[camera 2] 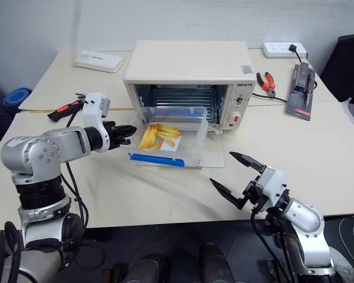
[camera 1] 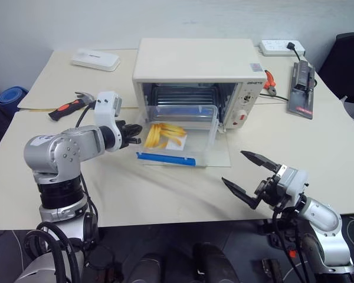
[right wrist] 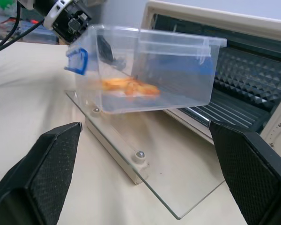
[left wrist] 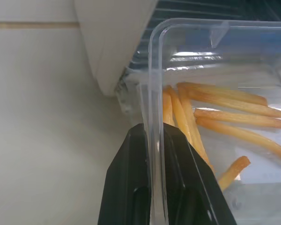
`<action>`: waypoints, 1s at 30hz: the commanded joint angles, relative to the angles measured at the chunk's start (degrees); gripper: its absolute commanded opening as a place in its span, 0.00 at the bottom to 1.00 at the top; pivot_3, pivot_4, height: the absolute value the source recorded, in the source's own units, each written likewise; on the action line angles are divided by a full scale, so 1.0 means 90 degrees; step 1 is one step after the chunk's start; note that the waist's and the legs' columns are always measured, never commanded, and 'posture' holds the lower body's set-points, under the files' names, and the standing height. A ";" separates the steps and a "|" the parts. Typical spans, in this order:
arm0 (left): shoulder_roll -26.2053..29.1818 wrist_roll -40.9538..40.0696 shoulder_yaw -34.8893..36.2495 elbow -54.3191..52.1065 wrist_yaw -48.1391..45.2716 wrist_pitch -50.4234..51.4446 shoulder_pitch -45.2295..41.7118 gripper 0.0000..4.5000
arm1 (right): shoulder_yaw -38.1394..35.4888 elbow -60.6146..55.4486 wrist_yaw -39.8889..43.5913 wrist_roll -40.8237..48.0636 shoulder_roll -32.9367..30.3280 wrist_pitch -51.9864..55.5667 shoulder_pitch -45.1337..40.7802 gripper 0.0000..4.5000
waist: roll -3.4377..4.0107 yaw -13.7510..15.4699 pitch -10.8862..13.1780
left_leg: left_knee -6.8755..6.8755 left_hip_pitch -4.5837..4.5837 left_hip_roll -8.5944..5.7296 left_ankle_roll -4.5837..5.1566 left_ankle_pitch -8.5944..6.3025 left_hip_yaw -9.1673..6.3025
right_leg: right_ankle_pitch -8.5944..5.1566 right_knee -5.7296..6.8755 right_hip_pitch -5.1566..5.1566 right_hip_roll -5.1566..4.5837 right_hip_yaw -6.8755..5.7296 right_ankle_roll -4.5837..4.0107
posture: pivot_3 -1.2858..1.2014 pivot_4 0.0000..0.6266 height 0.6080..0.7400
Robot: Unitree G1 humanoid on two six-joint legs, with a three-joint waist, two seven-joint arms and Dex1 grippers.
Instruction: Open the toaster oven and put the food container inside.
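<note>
**Ana:** Left eye view first, from your left. Your left gripper has its black fingers closed on the clear side wall of the food container. You can see it plainly from the left wrist: one finger outside the wall, the other inside, with the plastic between them.

**Ben:** And where does the box sit for you?

**Ana:** Tilted, with its far end in the mouth of the toaster oven and its near end, the one with the blue clip strip, low over the lowered glass door. Whether that end touches the glass, you cannot tell from here. The yellow strips of food lie toward the left-hand side of the box.

**Ben:** Anything hard to read?

**Ana:** The far wall of the box blurs into the wire rack behind it, so how deep it reaches stays unclear.

**Ben:** Over to your right, then.

**Ana:** Your right gripper hangs with its jaws spread wide and nothing between them, near the table's front edge, well apart from the box. Bare tabletop lies between it and the door's front edge.
</note>
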 commanded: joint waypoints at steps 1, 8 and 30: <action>-0.0189 0.0089 -0.0087 0.0194 -0.0068 -0.0463 -0.0153 0.27 | -0.0070 -0.0481 -0.0276 -0.0044 0.0014 0.0060 0.0143 1.00 | -0.0001 0.0041 0.0000 | 0.0001 -0.0001 0.0000 0.0000 0.0000 0.0000 | 0.0000 0.0000 0.0000 0.0000 0.0000 0.0000 | 0.52 0.24 1.00; 0.0250 -0.0474 0.0245 0.0361 -0.1364 -0.1271 0.0046 0.74 | -0.0131 -0.1139 -0.0899 -0.0014 -0.0106 0.0847 0.0240 1.00 | -0.0001 0.0077 0.0000 | 0.0004 -0.0003 -0.0001 0.0000 0.0000 0.0002 | 0.0000 -0.0001 -0.0002 0.0000 0.0001 0.0000 | 0.52 0.24 1.00; 0.1292 0.0734 -0.1575 0.1273 -0.5105 -0.6446 0.2067 0.00 | 0.1588 0.0514 -0.1284 -0.1144 0.0115 0.2680 -0.2230 0.01 | 0.0006 0.0104 0.0002 | 0.0000 -0.0014 0.0000 0.0019 -0.0004 -0.0003 | 0.0001 -0.0032 0.0004 -0.0003 -0.0005 0.0000 | 0.52 0.24 1.00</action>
